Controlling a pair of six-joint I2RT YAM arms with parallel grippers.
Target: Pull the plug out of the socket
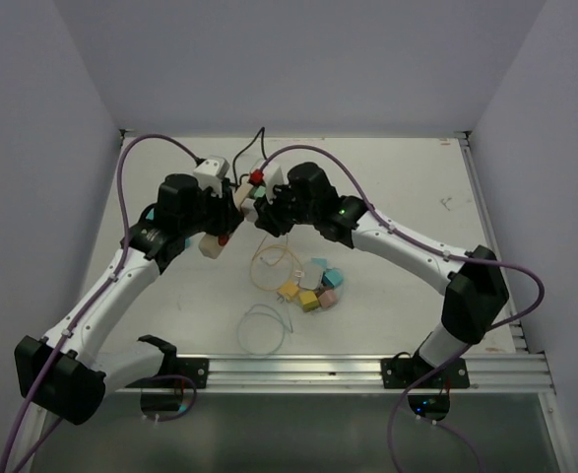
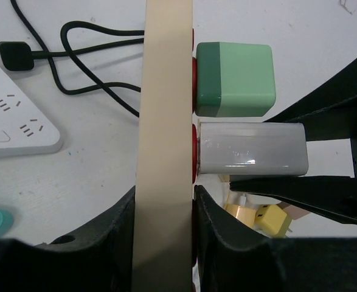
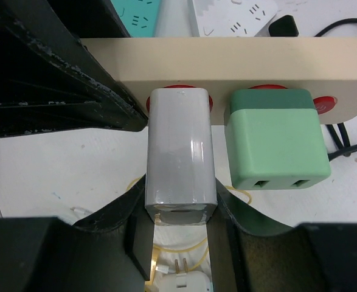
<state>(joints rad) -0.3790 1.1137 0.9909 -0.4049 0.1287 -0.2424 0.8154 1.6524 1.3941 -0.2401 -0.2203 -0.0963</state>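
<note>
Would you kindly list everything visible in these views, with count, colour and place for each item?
power strip: one, beige, between the two arms.
grey plug: one, grey, seated in the beige strip.
green plug: one, green, seated beside the grey one.
white strip: one, white, table's far side.
teal strip: one, teal, beside the white one.
black cable: one, black, by the white strip.
loose plugs: several, yellow, teal, pink, table centre.
thin cords: two loops, pale, near the loose plugs.
table: one, white, under everything.
left pincer: one, black, shut on the power strip.
right pincer: one, black, closed around the grey plug.
</note>
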